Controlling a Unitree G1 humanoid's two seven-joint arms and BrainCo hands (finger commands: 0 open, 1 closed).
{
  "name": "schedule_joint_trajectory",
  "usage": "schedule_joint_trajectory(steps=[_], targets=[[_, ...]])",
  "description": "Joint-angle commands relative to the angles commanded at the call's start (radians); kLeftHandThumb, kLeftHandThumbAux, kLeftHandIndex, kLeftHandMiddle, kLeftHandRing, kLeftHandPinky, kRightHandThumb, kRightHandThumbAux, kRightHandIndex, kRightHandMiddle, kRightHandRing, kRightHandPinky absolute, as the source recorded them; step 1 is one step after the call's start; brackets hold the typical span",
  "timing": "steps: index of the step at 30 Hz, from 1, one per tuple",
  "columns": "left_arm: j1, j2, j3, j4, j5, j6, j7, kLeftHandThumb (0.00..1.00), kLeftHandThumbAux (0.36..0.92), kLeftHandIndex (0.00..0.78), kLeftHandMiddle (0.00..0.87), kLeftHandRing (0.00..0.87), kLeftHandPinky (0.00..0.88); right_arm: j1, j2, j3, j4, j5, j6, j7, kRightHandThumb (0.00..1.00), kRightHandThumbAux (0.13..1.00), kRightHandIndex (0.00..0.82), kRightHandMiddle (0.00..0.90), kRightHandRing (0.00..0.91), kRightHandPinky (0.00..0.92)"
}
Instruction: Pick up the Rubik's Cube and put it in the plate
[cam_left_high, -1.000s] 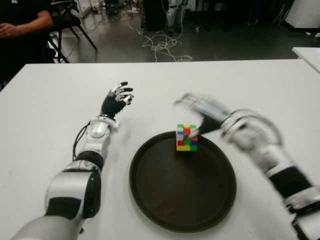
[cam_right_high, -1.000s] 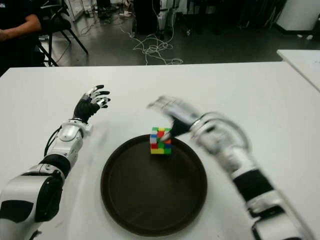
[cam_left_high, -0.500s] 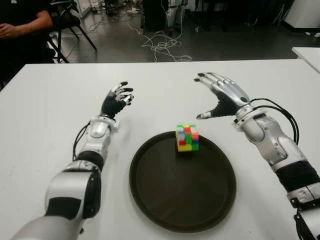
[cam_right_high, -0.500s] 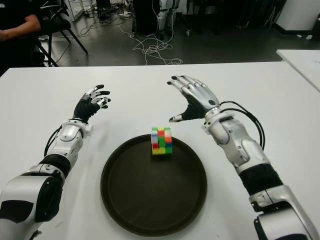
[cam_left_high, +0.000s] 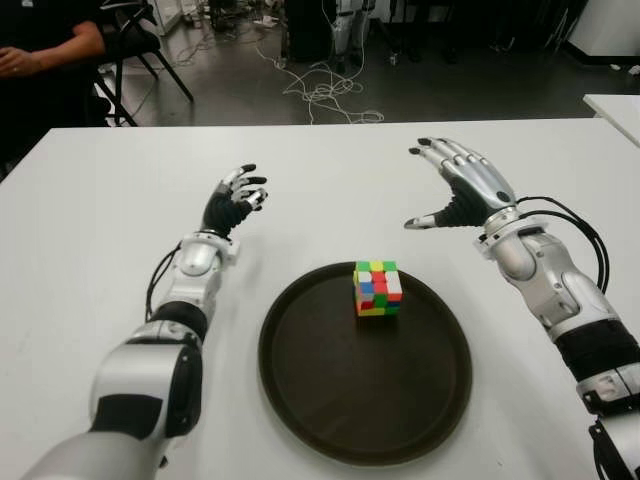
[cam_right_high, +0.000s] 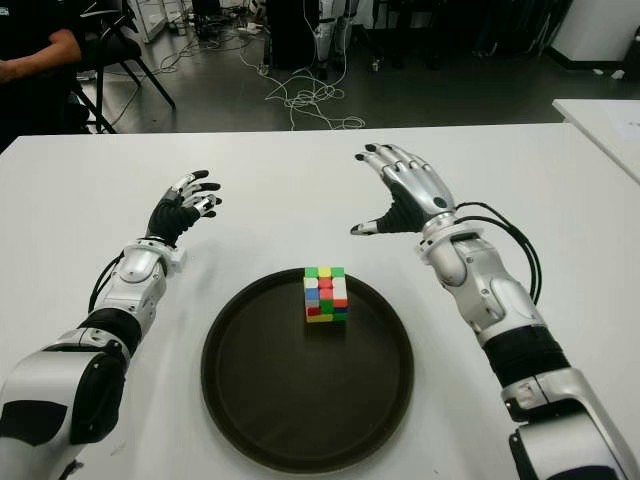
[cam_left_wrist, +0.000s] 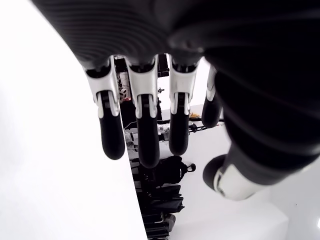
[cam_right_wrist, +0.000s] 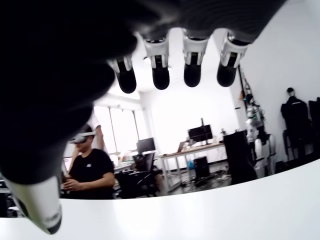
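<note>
— Where is the Rubik's Cube sitting?
— Inside the round dark plate, near its far rim, upright.
— And the right hand?
— Hovering beyond the plate, fingers spread, holding nothing.
— The left hand?
— Showing left of the plate, fingers loosely spread, empty too.

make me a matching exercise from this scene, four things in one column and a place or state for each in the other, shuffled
Things:
1. Rubik's Cube
2. plate
3. right hand
4. left hand

Places or states:
A. open, beyond the plate's far right edge
B. dark and round, on the white table
C. open, left of the plate
D. sitting inside the plate, near its far rim

Pairs: 1-D, 2-B, 3-A, 4-C
</note>
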Motion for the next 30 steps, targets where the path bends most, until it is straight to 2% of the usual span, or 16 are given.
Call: schedule_joint_trajectory(steps=[12,17,20,21,23,24,26,28,30], targets=[[0.0,-0.006,0.006,-0.001,-0.005,0.004,0.001,0.267,0.719,0.17,0.267,0.298,0.344,0.0,-0.012,-0.002,0.013,-0.001,0.001,-0.023,0.0,0.704,0.0,0.0,0.0,0.0],[0.0,-0.006,0.013,-0.002,-0.013,0.0,-0.01,0.267,0.702,0.172,0.27,0.3,0.343,0.002,-0.001,-0.03,0.065,0.032,-0.025,-0.087,0.0,0.704,0.0,0.0,0.0,0.0],[0.001,-0.006,0.013,-0.002,-0.013,-0.001,-0.011,0.27,0.7,0.171,0.269,0.299,0.341,-0.016,0.054,-0.064,0.261,0.095,-0.124,-0.228,0.0,0.707,0.0,0.006,0.0,0.016],[0.0,-0.005,0.013,-0.002,-0.013,-0.001,-0.01,0.272,0.701,0.171,0.27,0.299,0.341,-0.026,0.068,-0.07,0.317,0.109,-0.153,-0.263,0.0,0.719,0.007,0.029,0.027,0.057],[0.0,-0.005,0.012,-0.002,-0.012,0.0,-0.009,0.274,0.703,0.171,0.27,0.299,0.34,-0.05,0.124,-0.107,0.49,0.17,-0.238,-0.333,0.0,0.74,0.03,0.069,0.072,0.113],[0.001,-0.005,0.012,-0.001,-0.011,-0.001,-0.009,0.276,0.706,0.172,0.271,0.299,0.339,-0.048,0.163,-0.148,0.56,0.229,-0.274,-0.338,0.0,0.759,0.057,0.106,0.112,0.155],[0.001,-0.004,0.011,-0.001,-0.012,0.0,-0.011,0.276,0.711,0.174,0.27,0.3,0.34,-0.031,0.217,-0.214,0.63,0.326,-0.318,-0.324,0.0,0.793,0.116,0.172,0.181,0.222],[0.001,-0.003,0.012,-0.001,-0.012,0.002,-0.013,0.275,0.71,0.174,0.269,0.299,0.338,-0.019,0.251,-0.28,0.679,0.415,-0.333,-0.279,0.002,0.82,0.17,0.234,0.241,0.277],[0.001,-0.004,0.013,-0.001,-0.014,0.003,-0.015,0.274,0.706,0.174,0.271,0.3,0.339,-0.024,0.268,-0.337,0.732,0.489,-0.326,-0.225,0.04,0.831,0.229,0.296,0.304,0.337]])
